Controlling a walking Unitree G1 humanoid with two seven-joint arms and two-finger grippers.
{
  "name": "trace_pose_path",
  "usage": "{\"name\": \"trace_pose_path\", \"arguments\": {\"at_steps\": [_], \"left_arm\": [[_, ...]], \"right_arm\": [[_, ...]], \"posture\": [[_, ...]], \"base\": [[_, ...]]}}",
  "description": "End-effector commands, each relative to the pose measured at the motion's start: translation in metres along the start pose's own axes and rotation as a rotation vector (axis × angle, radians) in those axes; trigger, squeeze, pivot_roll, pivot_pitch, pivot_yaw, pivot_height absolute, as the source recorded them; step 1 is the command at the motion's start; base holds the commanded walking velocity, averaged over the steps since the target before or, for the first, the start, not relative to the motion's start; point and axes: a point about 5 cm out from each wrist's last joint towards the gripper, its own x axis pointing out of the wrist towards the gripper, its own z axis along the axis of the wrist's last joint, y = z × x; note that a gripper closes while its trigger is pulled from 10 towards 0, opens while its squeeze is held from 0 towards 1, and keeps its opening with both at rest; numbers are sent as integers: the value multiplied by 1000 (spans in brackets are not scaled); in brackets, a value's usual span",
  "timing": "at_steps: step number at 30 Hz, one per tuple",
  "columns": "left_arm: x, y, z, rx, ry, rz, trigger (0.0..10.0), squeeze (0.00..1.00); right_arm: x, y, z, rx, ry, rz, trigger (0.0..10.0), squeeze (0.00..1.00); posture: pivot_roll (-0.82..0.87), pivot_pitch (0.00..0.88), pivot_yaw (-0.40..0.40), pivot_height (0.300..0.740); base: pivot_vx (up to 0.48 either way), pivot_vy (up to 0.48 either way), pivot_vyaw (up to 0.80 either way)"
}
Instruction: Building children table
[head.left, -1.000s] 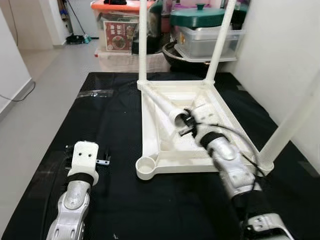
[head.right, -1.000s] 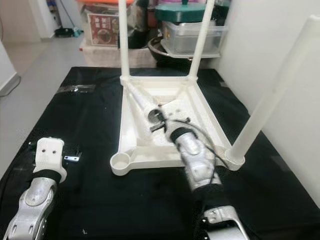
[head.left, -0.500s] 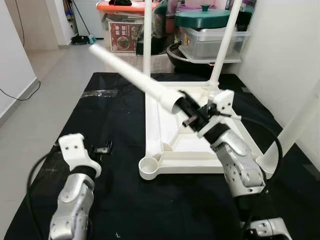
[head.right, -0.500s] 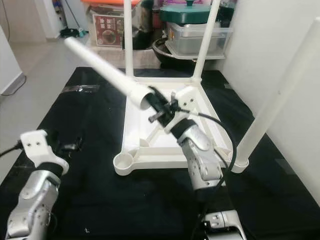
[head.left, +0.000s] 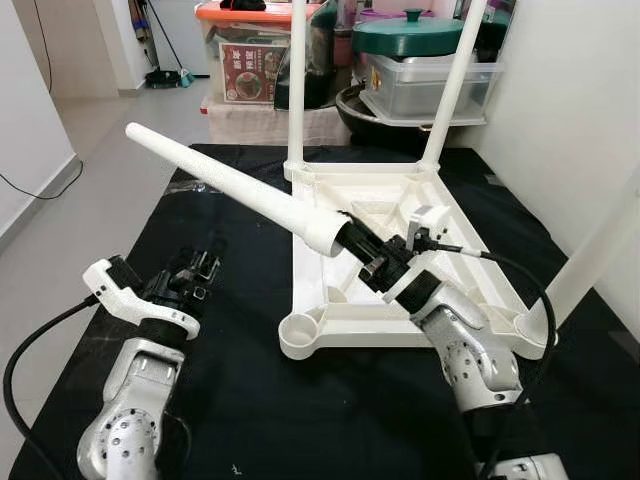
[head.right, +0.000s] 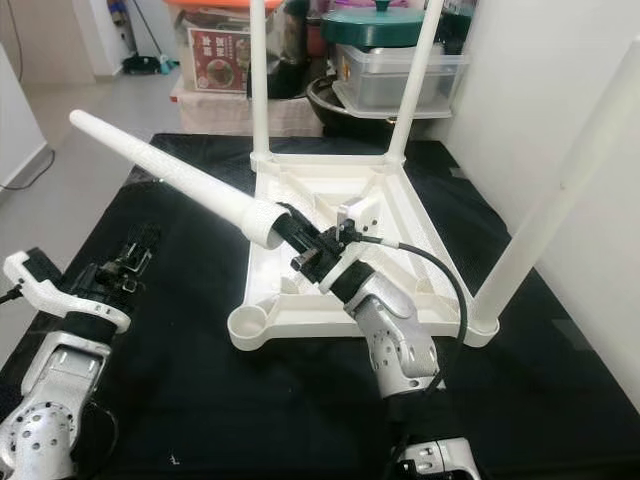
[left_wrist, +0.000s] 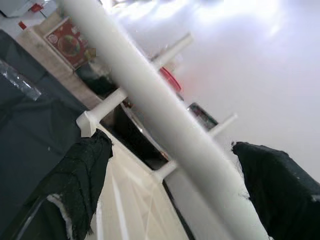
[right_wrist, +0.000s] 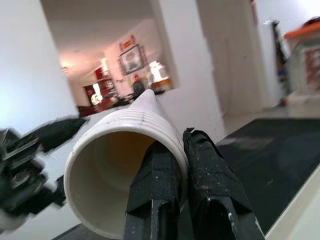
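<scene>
Right gripper (head.left: 362, 253) pinches the open rim of the table leg (head.left: 230, 188); long axis runs toward ten o'clock; empty corner socket (head.left: 297, 335) lies nearer, below; left gripper (head.left: 190, 280) gapes wide.

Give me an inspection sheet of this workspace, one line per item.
Surface: black cloth on a raised table.
Job's things: white tabletop upside down, three legs fitted, near-left socket empty; loose leg raised, tilted.
Clutter: nothing seen.
Grippers: right gripper shut on the leg's open rim; left gripper open, high over the cloth.
Cables: black cable on the right arm.
Surroundings: storage boxes and white wall.
</scene>
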Motion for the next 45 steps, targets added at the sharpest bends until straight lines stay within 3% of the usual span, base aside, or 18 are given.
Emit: {"name": "trace_pose_path", "arguments": {"at_steps": [1,7,17,18,30,33,34,35,36,37,38,40,41,45], "left_arm": [[4,12,17,-89,-62,48,10000,0],[7,23,40,-148,-125,66,10000,0],[3,45,63,-112,-196,154,10000,0],[2,48,69,-103,-216,163,0,0],[-3,52,87,-81,-253,159,0,0],[-2,52,87,-88,-252,166,0,0],[-1,50,89,-89,-254,162,0,0],[1,49,91,-90,-256,159,0,0],[2,50,94,-92,-261,170,0,0],[3,51,97,-94,-263,179,0,0],[4,52,99,-104,-272,190,0,0],[5,52,101,-111,-278,196,0,0],[6,53,107,-120,-313,216,2314,0],[7,54,116,-133,-359,240,1843,0]], "right_arm": [[-7,13,-5,75,28,141,0,67],[-30,19,-12,155,81,254,0,63],[-46,18,-15,175,145,294,0,67],[-48,17,-16,172,154,287,0,63],[-48,12,-16,161,175,275,0,63],[-45,8,-17,133,176,232,0,59],[-41,0,-17,149,165,153,0,55],[-39,-5,-17,141,177,96,4078,31],[-38,-8,-22,102,230,62,10000,0],[-37,-9,-25,71,269,49,10000,0],[-37,-11,-24,113,244,40,10000,1000],[-38,-12,-23,153,215,34,10000,1000],[-39,-13,-24,165,210,28,10000,1000],[-44,-15,-29,165,227,19,10000,1000]], "posture": [[94,0,-43,740],[95,0,-42,740],[89,0,-43,740],[90,0,-44,740],[99,0,-47,740],[102,0,-47,740],[102,0,-48,740],[104,0,-49,740],[105,0,-48,740],[102,0,-46,740],[98,0,-45,740],[100,0,-47,740],[98,0,-46,740],[99,0,-47,740]], "base": [[0,0,0],[0,0,0],[0,0,0],[0,0,0],[0,0,0],[0,0,0],[0,0,0],[0,0,0],[0,0,0],[0,0,0],[0,0,0],[0,0,0],[0,0,0],[0,0,0]]}}
